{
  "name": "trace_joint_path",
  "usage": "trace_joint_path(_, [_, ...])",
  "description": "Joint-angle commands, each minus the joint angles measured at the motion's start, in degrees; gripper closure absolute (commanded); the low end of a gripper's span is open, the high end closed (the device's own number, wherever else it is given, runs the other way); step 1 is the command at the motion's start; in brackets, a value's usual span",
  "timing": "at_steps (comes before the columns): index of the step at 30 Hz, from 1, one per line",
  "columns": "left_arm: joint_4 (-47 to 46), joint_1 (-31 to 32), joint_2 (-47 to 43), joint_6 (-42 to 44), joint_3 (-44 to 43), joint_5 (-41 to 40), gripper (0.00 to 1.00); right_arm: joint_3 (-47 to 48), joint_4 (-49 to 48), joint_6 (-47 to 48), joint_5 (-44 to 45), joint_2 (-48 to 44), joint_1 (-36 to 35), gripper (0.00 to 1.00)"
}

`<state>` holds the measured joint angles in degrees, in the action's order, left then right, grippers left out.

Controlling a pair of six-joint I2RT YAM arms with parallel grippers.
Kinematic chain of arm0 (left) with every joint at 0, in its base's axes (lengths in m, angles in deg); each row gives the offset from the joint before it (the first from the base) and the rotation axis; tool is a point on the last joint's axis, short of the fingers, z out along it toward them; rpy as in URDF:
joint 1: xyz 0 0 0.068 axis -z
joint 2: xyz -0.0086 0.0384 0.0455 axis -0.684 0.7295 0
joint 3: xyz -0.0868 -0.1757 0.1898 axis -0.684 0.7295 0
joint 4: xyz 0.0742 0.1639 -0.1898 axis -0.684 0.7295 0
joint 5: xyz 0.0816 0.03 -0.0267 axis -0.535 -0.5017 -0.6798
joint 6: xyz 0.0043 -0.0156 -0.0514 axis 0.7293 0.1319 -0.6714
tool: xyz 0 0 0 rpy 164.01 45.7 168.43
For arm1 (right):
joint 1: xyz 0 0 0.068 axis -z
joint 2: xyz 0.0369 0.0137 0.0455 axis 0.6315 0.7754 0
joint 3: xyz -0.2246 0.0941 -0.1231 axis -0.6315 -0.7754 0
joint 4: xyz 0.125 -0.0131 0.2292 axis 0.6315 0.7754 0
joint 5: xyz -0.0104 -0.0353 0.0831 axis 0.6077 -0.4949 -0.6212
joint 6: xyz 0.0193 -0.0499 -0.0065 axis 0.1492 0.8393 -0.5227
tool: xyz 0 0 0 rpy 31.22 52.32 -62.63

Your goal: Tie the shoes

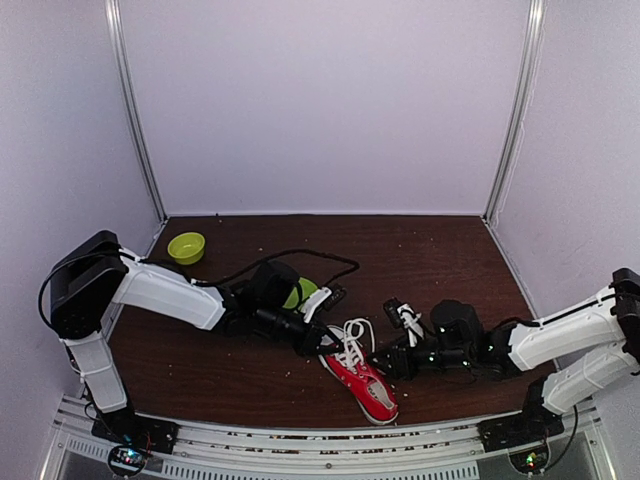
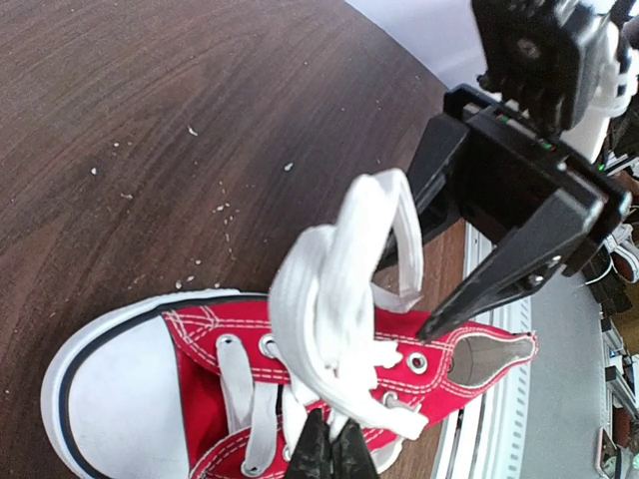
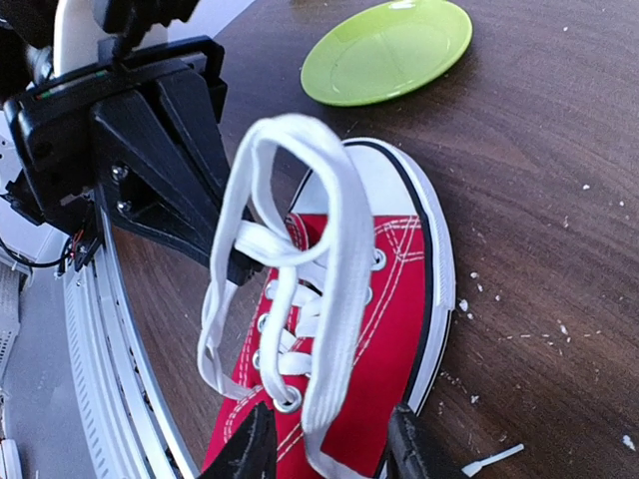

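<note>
Red canvas sneaker (image 1: 367, 386) with white toe cap and sole, resting sole-down on the brown bench (image 1: 430, 255), directly below the tips of both tools, which meet over its laced throat from opposite sides. Its white laces (image 1: 351, 338) rise from the eyelets as a raised loop (image 2: 321, 299) standing between the two tools. The left tool (image 2: 330, 457) is pinched tight on the laces at the base of the loop, its fingers pressed together with the lace between them; from the right wrist view the same tool (image 3: 238, 267) appears just left of the loop, with the lace meeting its tip. The right tool (image 3: 334, 451) stands parted, one finger on either side of a flat lace strand (image 3: 334, 299) that hangs in the gap, and neither finger presses on it; from the left wrist view its two black fingers (image 2: 499, 289) straddle the far side of the loop. Beyond the toe of the sneaker (image 3: 384, 329), ahead of the right tool, lies a flat lime-green plate (image 3: 389, 50). A small green bowl (image 1: 186, 246) sits well behind the left tool (image 1: 325, 345), near the bench's far left corner. Pale crumbs are scattered over the bench (image 2: 120, 120) around the shoe.
</note>
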<state>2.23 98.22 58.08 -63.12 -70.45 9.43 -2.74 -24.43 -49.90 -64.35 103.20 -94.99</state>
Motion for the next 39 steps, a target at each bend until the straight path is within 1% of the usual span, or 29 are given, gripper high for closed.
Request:
trace_joint_path(1, [-1.18,-0.03,-1.42,-0.19,0.49,-0.50,1.00,1.40,-3.01,0.23,-1.41,3.58,0.37,0.65])
trace_joint_path(2, [-1.08,-0.05,-1.47,-0.19,0.56,-0.62,1.00,1.62,-3.36,0.34,-1.62,4.39,0.41,0.70])
trace_joint_path(4, [-0.28,-0.01,-1.68,0.19,0.60,-1.20,1.00,1.72,-3.32,0.46,-1.10,4.91,0.41,0.87])
trace_joint_path(6, [2.41,-0.03,-2.27,1.37,0.41,-3.96,1.00,1.58,-1.89,0.83,-0.32,3.56,0.47,0.97])
trace_joint_path(7, [4.25,-0.05,-2.72,2.07,0.28,-7.07,1.00,1.50,-0.49,1.02,0.10,2.17,0.52,1.00])
trace_joint_path(10, [9.00,-0.81,-4.12,2.97,-0.08,-13.53,1.00,1.50,6.12,2.13,2.16,-3.49,0.58,1.00])
trace_joint_path(13, [10.64,-2.38,-5.48,2.42,0.26,-17.21,1.00,3.12,15.95,3.47,4.29,-10.41,0.57,1.00])
trace_joint_path(16, [10.30,-3.52,-6.02,2.26,-0.29,-16.87,1.00,6.56,27.91,4.29,4.12,-15.86,0.50,1.00])
trace_joint_path(20, [9.45,-3.56,-4.08,1.92,-2.71,-13.86,1.00,12.51,39.40,3.64,0.02,-18.02,-1.50,1.00])
trace_joint_path(24, [6.62,-3.58,-2.71,1.38,-3.57,-11.11,1.00,18.05,44.04,1.31,-0.11,-16.30,-7.84,1.00])
trace_joint_path(26, [6.39,-3.56,-2.46,1.40,-3.90,-10.46,1.00,19.87,43.74,-0.92,0.02,-14.55,-9.91,1.00])
trace_joint_path(28, [6.62,-3.56,-2.34,1.67,-4.17,-10.34,1.00,21.16,41.11,-2.90,-2.14,-12.75,-11.76,1.00])
trace_joint_path(32, [6.53,-3.56,-2.11,2.25,-4.74,-9.33,1.00,26.24,37.90,-4.20,-3.80,-7.09,-15.99,0.98])
trace_joint_path(35, [5.72,-3.56,-2.01,2.81,-5.25,-8.10,1.00,30.32,36.50,-3.70,-4.37,-1.43,-19.01,0.93])
trace_joint_path(36, [5.31,-3.59,-2.01,2.99,-5.32,-7.37,1.00,31.64,36.31,-3.23,-4.45,0.28,-19.84,0.84])
trace_joint_path(37, [4.76,-3.57,-2.11,3.24,-5.32,-6.81,1.00,33.15,37.05,-2.45,-4.08,1.96,-20.71,0.78])
trace_joint_path(39, [3.45,-3.56,-2.34,3.85,-5.25,-5.73,1.00,35.74,39.92,0.03,-0.18,3.60,-22.50,0.62])
